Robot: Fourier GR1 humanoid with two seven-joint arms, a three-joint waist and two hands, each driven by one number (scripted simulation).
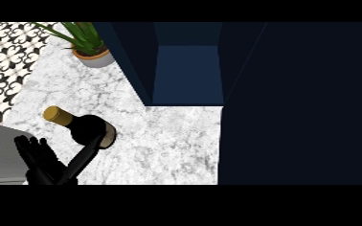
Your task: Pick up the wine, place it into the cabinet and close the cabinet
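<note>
Low at the left edge of the head view, the robot's left hand (42,163) comes up from below, black against the pale marble desk (170,139). Its fingers point upward and look fairly straight, spread a little, while one long digit, probably the thumb, stretches up and to the right until it touches the side of the wine bottle (83,127). Nothing is curled round the bottle, so it is touched, not gripped. No right hand shows anywhere.

Just above and to the right of the hand stands the wine bottle, dark, with a gold cap at its neck and a pale label band near its base. From this steep angle it leans toward the upper left; I cannot tell if it is truly tilted.

Well beyond the hand, up and to the right, the dark blue cabinet (187,72) stands open, its hollow facing the desk. A tall dark panel to the right of the opening is likely its door (290,105). Far above the hand sits a potted plant (88,45).

By my reading, the grasp is only beginning. Next, the fingers must close round the bottle's body before it is lifted and carried up and rightward into the opening; closing the door comes last.
</note>
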